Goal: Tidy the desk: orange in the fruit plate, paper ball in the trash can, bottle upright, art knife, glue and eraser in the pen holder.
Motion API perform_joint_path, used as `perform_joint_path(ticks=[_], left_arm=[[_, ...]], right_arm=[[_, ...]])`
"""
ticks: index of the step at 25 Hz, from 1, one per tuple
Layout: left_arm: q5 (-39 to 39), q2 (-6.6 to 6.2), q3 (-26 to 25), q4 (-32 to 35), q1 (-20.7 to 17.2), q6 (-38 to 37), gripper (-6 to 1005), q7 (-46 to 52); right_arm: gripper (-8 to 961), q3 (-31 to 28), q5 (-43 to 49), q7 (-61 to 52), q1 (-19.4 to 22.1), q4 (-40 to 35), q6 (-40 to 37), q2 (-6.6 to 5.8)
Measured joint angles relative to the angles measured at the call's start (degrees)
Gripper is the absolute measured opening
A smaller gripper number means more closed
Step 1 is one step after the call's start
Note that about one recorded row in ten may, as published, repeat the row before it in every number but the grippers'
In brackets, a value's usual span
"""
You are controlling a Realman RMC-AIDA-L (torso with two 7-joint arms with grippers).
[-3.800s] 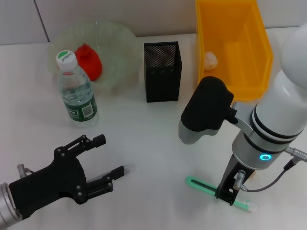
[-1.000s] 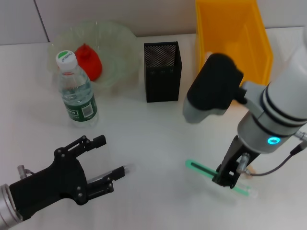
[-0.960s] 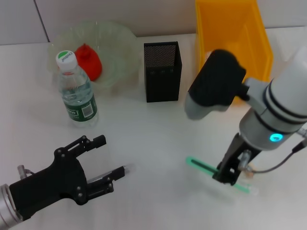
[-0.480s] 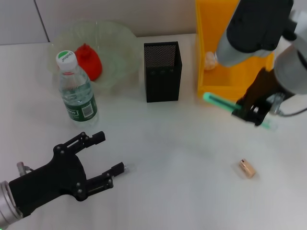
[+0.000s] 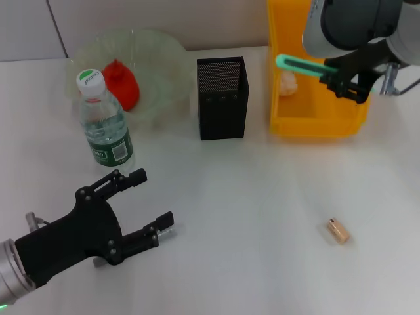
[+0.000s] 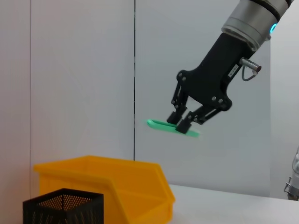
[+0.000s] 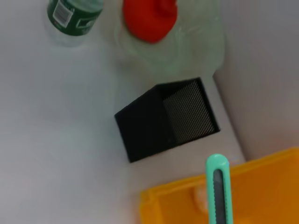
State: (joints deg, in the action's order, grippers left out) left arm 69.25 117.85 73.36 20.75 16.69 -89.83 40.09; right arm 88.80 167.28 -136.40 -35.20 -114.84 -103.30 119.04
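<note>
My right gripper (image 5: 336,77) is shut on the green art knife (image 5: 303,65) and holds it level in the air above the yellow trash can (image 5: 315,126); the left wrist view shows this gripper (image 6: 183,122) and knife (image 6: 164,126) too. The paper ball (image 5: 287,80) lies inside the can. The black mesh pen holder (image 5: 222,98) stands left of the can. The orange (image 5: 121,82) rests in the clear fruit plate (image 5: 157,59). The bottle (image 5: 105,121) stands upright. A small tan piece (image 5: 337,231), eraser or glue, I cannot tell which, lies front right. My left gripper (image 5: 152,198) hovers open front left.
The right wrist view looks down on the knife (image 7: 218,186), pen holder (image 7: 168,119), can rim (image 7: 154,200), orange (image 7: 149,18) and bottle (image 7: 72,14). A pale wall runs behind the white desk.
My right gripper took the knife off the desk at front right and carried it up and back over the trash can. The tan piece has come into view. My left gripper shifted slightly.
</note>
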Motion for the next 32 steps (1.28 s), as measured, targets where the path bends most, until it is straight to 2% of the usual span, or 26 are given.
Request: perform_joint_path(ticks=[11,17,25,32], left_arm=[[-0.25,0.52,-2.2,0.09,-0.57,-0.46,814,-0.13],[-0.32,0.64,-3.74,0.05,-1.32,-1.16,814,-0.19],[-0.52,0.84,-4.81,-0.54,-1.49,-1.52,815,-1.43],[-0.8,0.9,-4.6,-0.55,-1.49,-1.96,815,-1.68]], right_arm=[[184,-3.15,0.17,17.25,0.72,0.97,10.69,-0.1],[187,-3.75,0.2,28.76,3.74,2.14,20.82,0.12],[190,-3.25,0.15,38.22,3.37,10.55,30.72,-0.34],[194,-1.0,0.14,44.05,2.37,14.95,35.3,-1.25]])
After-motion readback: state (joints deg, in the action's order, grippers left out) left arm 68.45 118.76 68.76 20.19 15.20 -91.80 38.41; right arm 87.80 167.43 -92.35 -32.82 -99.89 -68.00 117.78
